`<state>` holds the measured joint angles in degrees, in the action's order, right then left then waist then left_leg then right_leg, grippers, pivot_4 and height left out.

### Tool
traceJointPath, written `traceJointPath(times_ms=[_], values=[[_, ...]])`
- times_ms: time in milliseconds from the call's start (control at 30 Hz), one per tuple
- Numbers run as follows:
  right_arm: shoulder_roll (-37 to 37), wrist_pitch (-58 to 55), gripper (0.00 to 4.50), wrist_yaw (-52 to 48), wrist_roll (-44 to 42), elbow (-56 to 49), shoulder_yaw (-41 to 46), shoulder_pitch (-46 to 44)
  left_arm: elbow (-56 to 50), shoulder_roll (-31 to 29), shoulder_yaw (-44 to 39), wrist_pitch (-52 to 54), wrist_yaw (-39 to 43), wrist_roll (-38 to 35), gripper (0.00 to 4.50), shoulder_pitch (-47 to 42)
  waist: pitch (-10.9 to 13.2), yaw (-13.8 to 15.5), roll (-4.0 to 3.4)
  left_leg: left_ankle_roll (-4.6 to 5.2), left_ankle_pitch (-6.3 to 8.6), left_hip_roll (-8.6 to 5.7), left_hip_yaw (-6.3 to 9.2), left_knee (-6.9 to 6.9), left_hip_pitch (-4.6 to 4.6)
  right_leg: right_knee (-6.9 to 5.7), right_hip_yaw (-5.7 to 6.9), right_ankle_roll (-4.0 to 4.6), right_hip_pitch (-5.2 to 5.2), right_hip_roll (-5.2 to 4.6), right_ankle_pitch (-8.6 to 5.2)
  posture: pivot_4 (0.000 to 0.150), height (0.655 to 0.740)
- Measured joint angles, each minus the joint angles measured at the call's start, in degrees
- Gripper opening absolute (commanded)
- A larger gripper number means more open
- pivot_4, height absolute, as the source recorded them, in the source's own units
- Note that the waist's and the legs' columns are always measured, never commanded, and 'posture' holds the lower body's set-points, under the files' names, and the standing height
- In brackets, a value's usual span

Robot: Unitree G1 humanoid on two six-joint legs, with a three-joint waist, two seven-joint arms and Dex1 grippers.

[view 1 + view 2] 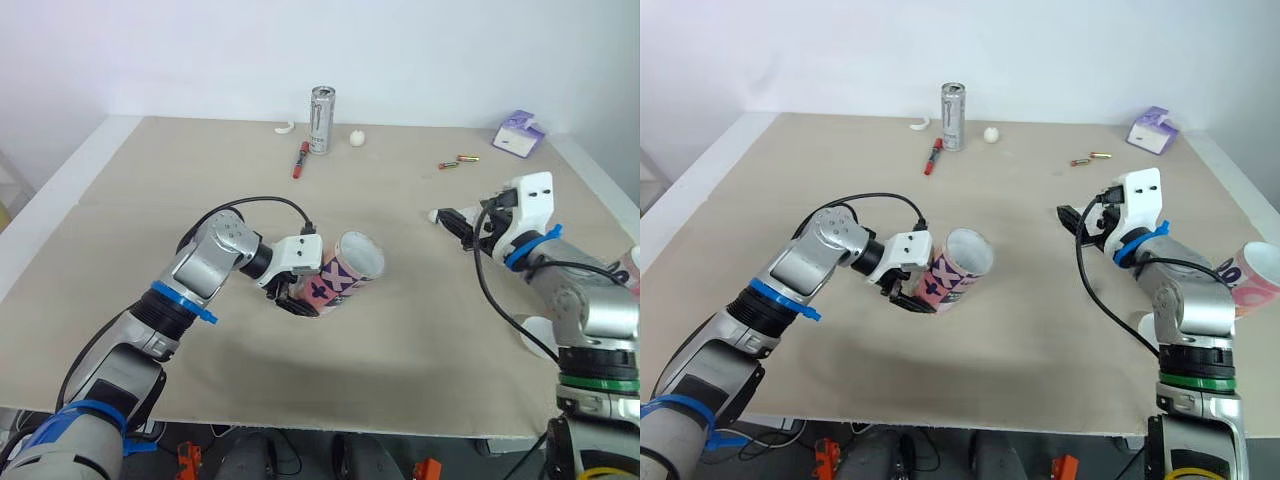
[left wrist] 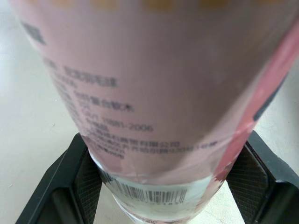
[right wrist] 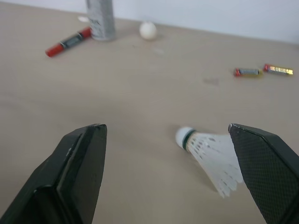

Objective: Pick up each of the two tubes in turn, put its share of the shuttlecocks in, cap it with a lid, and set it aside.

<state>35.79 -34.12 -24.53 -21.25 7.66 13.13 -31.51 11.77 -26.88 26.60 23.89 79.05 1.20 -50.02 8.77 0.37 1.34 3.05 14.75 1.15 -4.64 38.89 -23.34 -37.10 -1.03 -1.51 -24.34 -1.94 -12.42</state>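
Left hand [image 1: 298, 297] clenched, right hand [image 1: 453, 221] spread wide.

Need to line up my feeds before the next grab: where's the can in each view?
Left eye view: can upright, far middle.
Right eye view: can, same spot.
Right wrist view: can ahead of the open right hand.
Left wrist view: tube gripped in the left hand.
Shared landmark: marker lying beside the can.

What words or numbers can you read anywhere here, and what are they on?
"1881-2006": on the tube in the left end effector; the start of that line is blurred.
Other print and barcode digits on the tube: too blurred to read.
Print on the can, marker, batteries and box: too small to read.
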Motion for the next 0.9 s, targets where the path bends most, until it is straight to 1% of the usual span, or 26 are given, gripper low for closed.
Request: traceJointPath(times_ms=[167, 400, 700, 900], values=[[-0.8, 2.7, 4.47, 0.8, 1.9, 8.6, 0.1, -4.7, -1.1, -0.4, 0.0, 0.6, -0.3, 0.0, 3.35, 0.4, 0.0, -0.1, 0.0, 0.0, 0.0, 0.01, -0.04, -0.01, 0.01, 0.0, -0.04, -0.01, -0.01, 0.01, 0.0, 0.15, 0.74], [-1.4, 6.2, 4.47, 0.4, 3.7, 18.4, 0.0, -6.8, -2.1, -0.8, 0.1, 1.5, -0.8, 0.0, 3.35, 0.7, 0.0, -0.3, -0.01, 0.0, 0.0, 0.01, -0.07, -0.02, 0.02, 0.0, -0.09, -0.01, -0.02, 0.01, 0.01, 0.15, 0.74], [-2.2, 9.1, 4.47, 0.3, 4.5, 26.2, 0.4, -10.6, -2.4, -0.8, 0.1, 1.6, -1.1, -0.1, 3.35, 0.9, 0.0, -0.3, -0.02, 0.0, 0.0, 0.01, -0.1, -0.02, 0.02, 0.0, -0.11, -0.02, -0.02, 0.0, 0.03, 0.15, 0.74], [-3.4, 10.7, 4.47, -1.4, 4.8, 33.5, 0.4, -14.1, -2.4, -0.9, 0.1, 1.6, -1.1, -0.1, 3.35, 0.9, 0.0, -0.4, -0.02, 0.0, 0.0, 0.01, -0.14, -0.03, 0.05, -0.01, -0.14, -0.03, -0.02, 0.01, 0.05, 0.15, 0.74]])
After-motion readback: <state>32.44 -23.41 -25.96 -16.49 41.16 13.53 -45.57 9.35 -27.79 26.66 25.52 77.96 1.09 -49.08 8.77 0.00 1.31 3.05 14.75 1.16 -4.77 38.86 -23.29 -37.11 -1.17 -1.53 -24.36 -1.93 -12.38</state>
